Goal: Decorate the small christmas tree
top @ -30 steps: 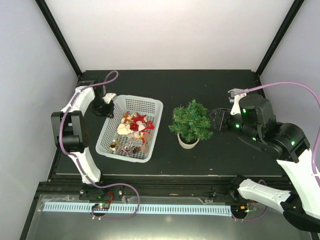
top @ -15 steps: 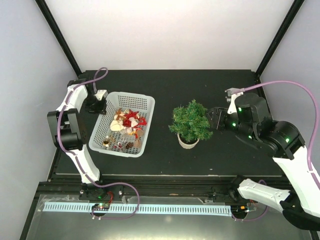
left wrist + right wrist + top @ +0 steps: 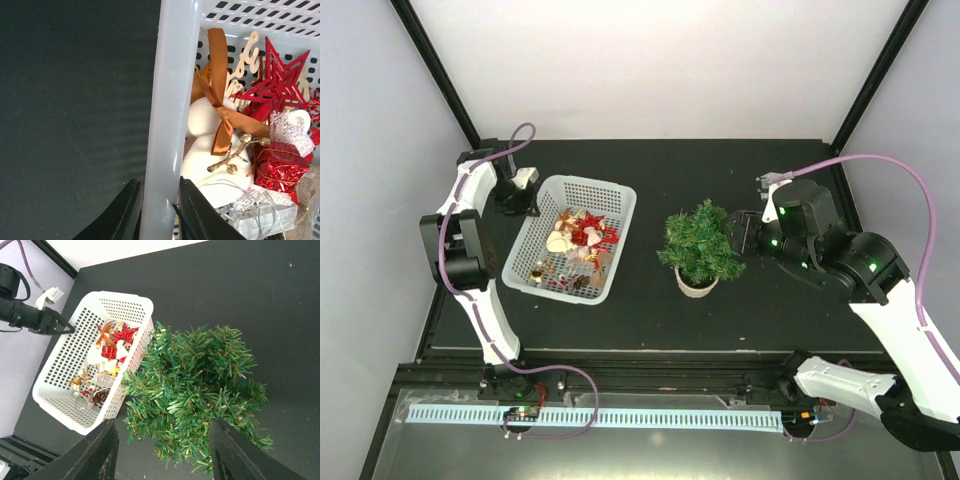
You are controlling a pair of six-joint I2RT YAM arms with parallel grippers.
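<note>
My right gripper (image 3: 742,233) is open, the small christmas tree (image 3: 701,243) just ahead of its fingers. My left gripper (image 3: 528,197) straddles the basket's rim.

Bright, even light, soft shadows.
Shiny glare on basket (image 3: 167,100) rim up close; table (image 3: 770,300) looks dark n dull; pics sharp.

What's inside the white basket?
The basket holds piled ornaments: red star, red gift box, brown ribbon on a white figure. Whatever lies under the pile is covered.
</note>
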